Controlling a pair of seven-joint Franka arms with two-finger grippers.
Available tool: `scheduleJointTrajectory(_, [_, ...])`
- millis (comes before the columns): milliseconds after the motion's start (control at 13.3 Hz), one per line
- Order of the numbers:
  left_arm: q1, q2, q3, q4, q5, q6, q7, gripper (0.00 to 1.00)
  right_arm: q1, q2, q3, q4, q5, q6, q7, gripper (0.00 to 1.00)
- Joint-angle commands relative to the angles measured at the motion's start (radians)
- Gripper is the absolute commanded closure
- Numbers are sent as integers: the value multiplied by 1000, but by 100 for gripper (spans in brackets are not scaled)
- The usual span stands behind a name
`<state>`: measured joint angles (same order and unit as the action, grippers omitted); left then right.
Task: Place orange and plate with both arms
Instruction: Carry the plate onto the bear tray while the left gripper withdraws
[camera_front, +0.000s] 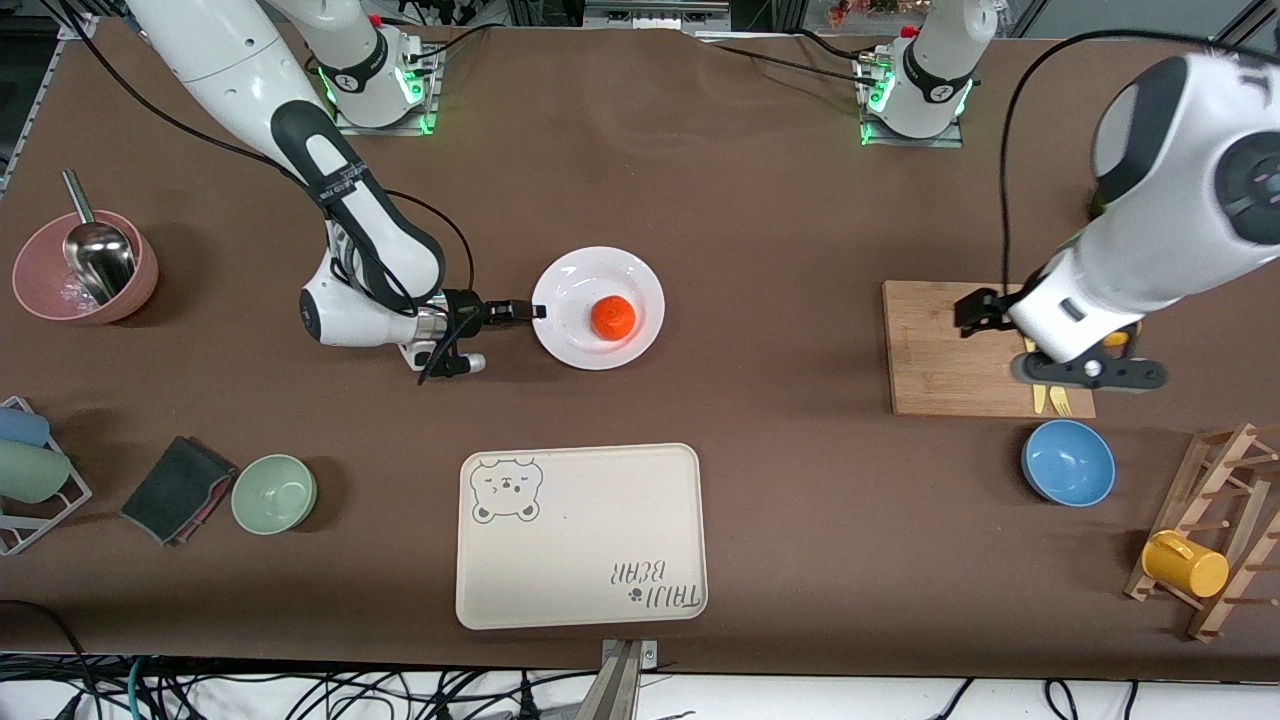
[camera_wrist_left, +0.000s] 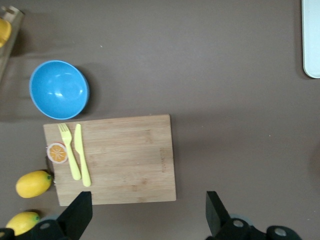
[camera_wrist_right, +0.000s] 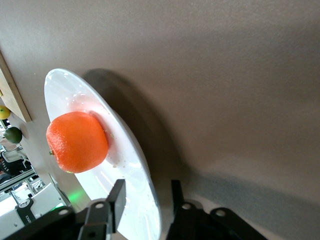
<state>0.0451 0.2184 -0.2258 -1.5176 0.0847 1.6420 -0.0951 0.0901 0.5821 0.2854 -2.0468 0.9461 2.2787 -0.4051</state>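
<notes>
1. Front view: the plate (camera_front: 560, 345) lies mid-table with the orange (camera_front: 612, 317) resting in it. The right gripper (camera_front: 527, 310) is at the plate's rim on the side toward the right arm's end of the table. The left gripper (camera_front: 985, 310) hangs over the cutting board (camera_front: 935, 365), on the move. The bear tray (camera_front: 582, 535) lies nearer the camera than the plate.
2. Left wrist view: the left gripper's fingers (camera_wrist_left: 80, 212) stand wide apart, holding nothing, above the board, fork (camera_wrist_left: 68, 155) and knife (camera_wrist_left: 82, 160).
3. Right wrist view: the right gripper's fingers (camera_wrist_right: 116, 200) straddle the plate's edge, 1 on each face; whether they are clamped firm cannot be told.
4. Judgement: the step in hand is gripping the plate. The next move calls for a level lift, or the orange may roll off.
</notes>
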Motion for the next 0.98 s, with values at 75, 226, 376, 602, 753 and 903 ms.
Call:
scheduleJointTrajectory(75, [-31,-210,39,-180,-8,54,29,0,3,36,8,33,25,4,-27,77])
scheduleJointTrajectory(226, [-31,-276,75,-234,-25,91,41,0,4,45,6,40,25,2,-27,95])
scheduleJointTrajectory(376, [-33,-307,115,-269,-26,96,40,0,3,47,8,46,28,4,-27,100])
scheduleJointTrajectory(602, [-27,-369,152,-326,-92,90,40,0,-6,50,6,68,28,2,-27,100])
scheduleJointTrajectory(753, [-22,-363,151,-309,-97,81,29,0,-24,50,5,105,28,-5,-29,100])
scheduleJointTrajectory(903, [16,-335,151,-277,-147,64,29,0,-39,50,5,149,26,-25,-31,100])
